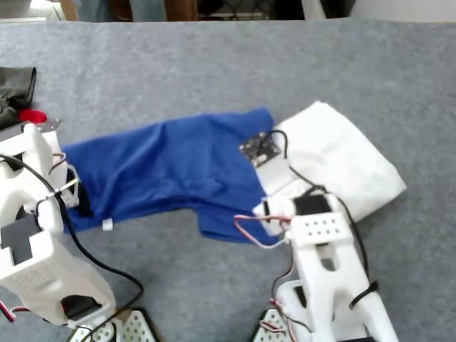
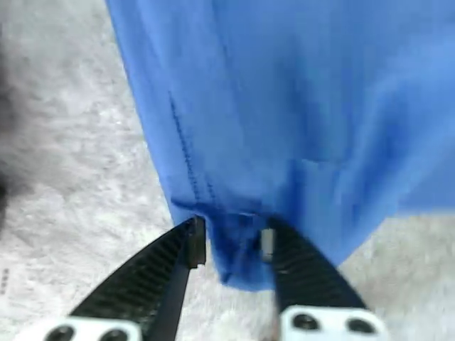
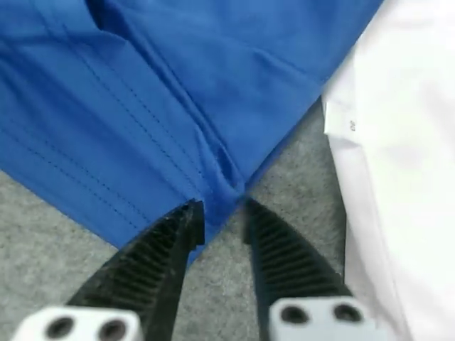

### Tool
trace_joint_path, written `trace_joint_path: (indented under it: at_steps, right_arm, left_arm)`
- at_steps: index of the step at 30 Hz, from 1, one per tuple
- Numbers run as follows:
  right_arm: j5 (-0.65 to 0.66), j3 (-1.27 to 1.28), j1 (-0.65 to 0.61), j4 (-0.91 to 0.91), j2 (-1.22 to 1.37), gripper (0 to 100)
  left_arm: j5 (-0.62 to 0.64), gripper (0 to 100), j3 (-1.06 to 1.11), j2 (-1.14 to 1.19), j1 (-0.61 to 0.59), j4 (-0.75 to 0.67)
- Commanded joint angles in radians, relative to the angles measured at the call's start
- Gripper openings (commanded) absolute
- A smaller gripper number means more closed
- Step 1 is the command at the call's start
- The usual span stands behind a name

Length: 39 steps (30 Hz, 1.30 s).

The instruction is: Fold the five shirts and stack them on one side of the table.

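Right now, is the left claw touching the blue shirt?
Touching: the left wrist view shows the left gripper open around the blue shirt at its edge.

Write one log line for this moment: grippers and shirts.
left gripper: open around blue shirt edge | right gripper: open around blue shirt corner | white shirt: beside it

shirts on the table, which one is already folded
The white shirt: it sits as a compact folded bundle with doubled layers. The blue shirt beside it lies stretched out long and creased, not folded.
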Motion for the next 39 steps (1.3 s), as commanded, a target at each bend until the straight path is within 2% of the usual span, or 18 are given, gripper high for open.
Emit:
trace_joint_path:
  at_steps: [1,3,6,10,15,17,20,24,27,34,39]
  right_arm:
    - [0.015,-0.064,-0.014,0.044,-0.064,15.9]
    - [0.015,-0.104,-0.014,0.083,-0.114,15.9]
    - [0.011,-0.171,-0.014,0.141,-0.194,15.5]
    - [-0.005,-0.24,-0.014,0.163,-0.236,1.5]
    - [-0.08,-0.323,-0.103,0.106,-0.102,1.7]
    - [-0.112,-0.369,-0.152,0.046,0.013,1.6]
    - [-0.158,-0.487,-0.184,-0.018,0.239,1.6]
    - [-0.163,-0.697,-0.209,0.015,0.545,1.5]
    - [-0.15,-0.834,-0.239,0.069,0.723,1.5]
    - [-0.153,-0.969,-0.293,0.084,0.921,1.5]
    - [-0.146,-0.924,-0.29,0.112,0.911,1.5]
  left_arm:
    - [-0.08,23,-0.082,-0.008,-0.008,0.091]
    - [-0.092,19,-0.13,-0.015,-0.024,0.141]
    - [-0.052,3,-0.245,-0.015,-0.073,0.224]
    - [0.044,5,-0.398,-0.011,-0.159,0.267]
    - [0.157,3,-0.526,-0.008,-0.15,0.264]
    - [0.206,3,-0.558,-0.008,-0.094,0.235]
    - [0.276,3,-0.547,-0.005,-0.002,0.11]
    - [0.31,3,-0.423,0.052,0.048,-0.146]
    - [0.31,3,-0.357,0.16,0.053,-0.249]
    - [0.367,3,-0.486,0.385,-0.004,-0.278]
    - [0.368,3,-0.677,0.493,0.001,-0.187]
